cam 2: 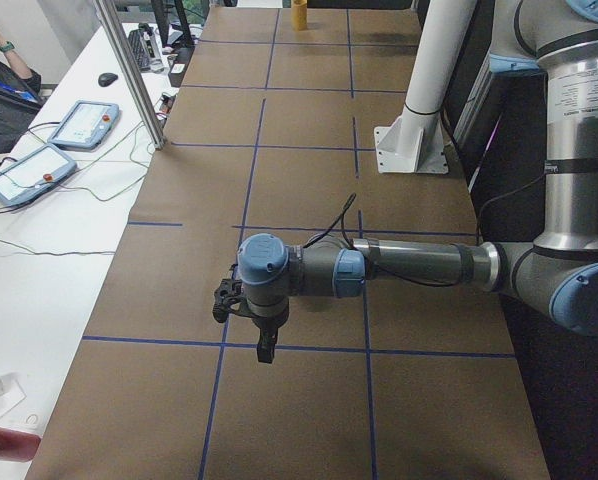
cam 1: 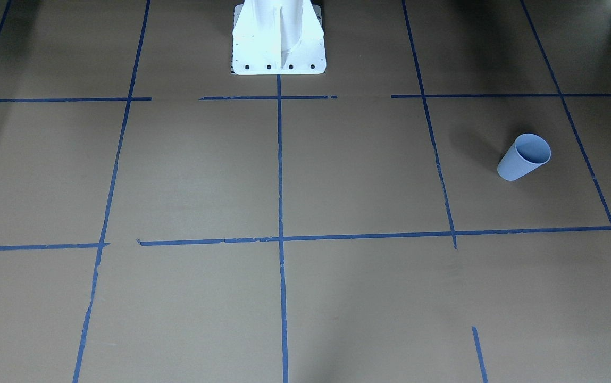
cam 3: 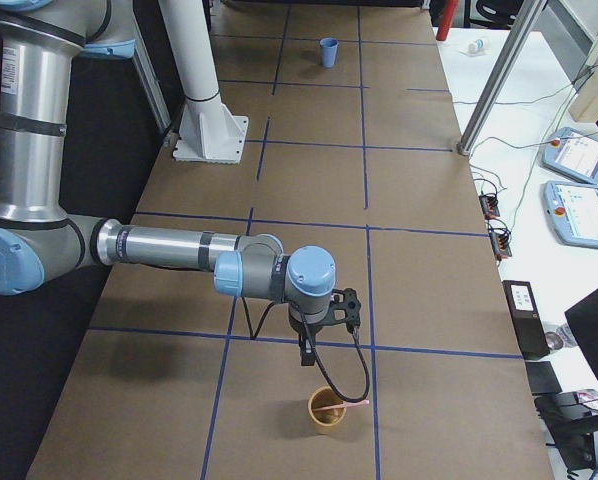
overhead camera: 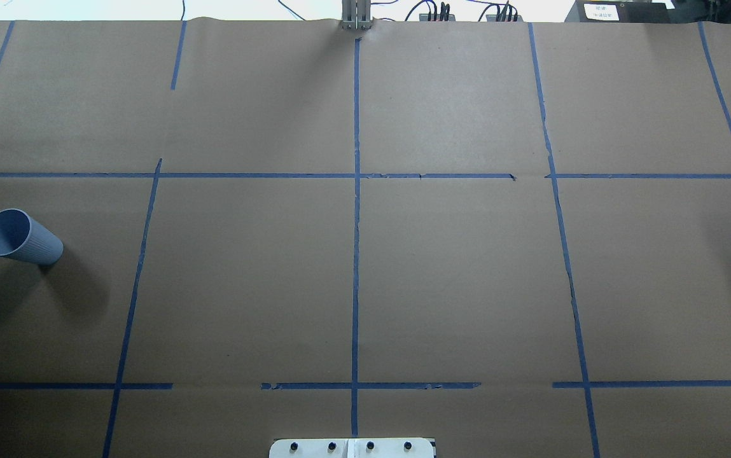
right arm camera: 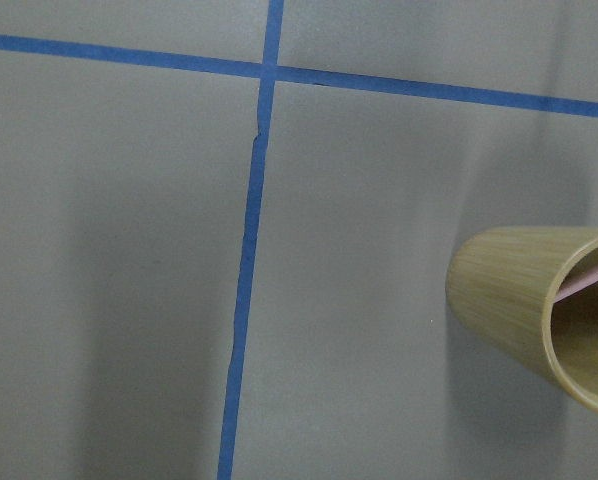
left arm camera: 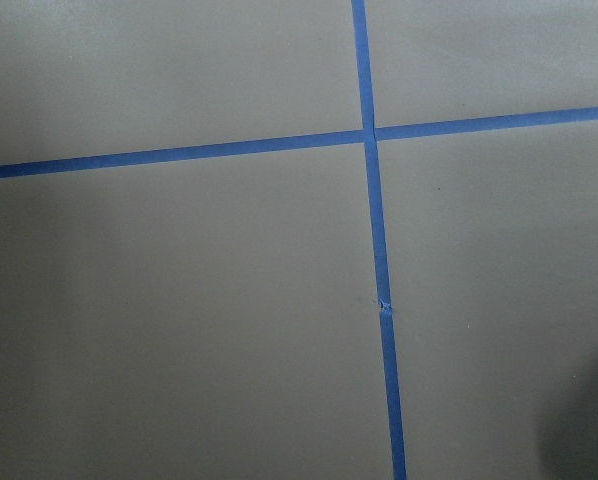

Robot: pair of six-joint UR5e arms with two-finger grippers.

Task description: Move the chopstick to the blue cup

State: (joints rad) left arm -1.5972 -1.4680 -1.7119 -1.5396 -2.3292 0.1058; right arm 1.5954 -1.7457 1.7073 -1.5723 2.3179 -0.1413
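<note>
The blue cup stands upright and empty on the brown table, near its end on my left; it also shows in the overhead view and far off in the exterior right view. A thin pink chopstick leans in a tan bamboo cup at the table's other end, and the right wrist view shows it inside that cup's rim. My right gripper hangs just above and beside the bamboo cup. My left gripper hangs over the table. I cannot tell whether either gripper is open or shut.
The white pedestal base stands at the table's middle on the robot's side. Blue tape lines grid the table. Teach pendants and cables lie on the side bench. A metal post stands at the far table edge.
</note>
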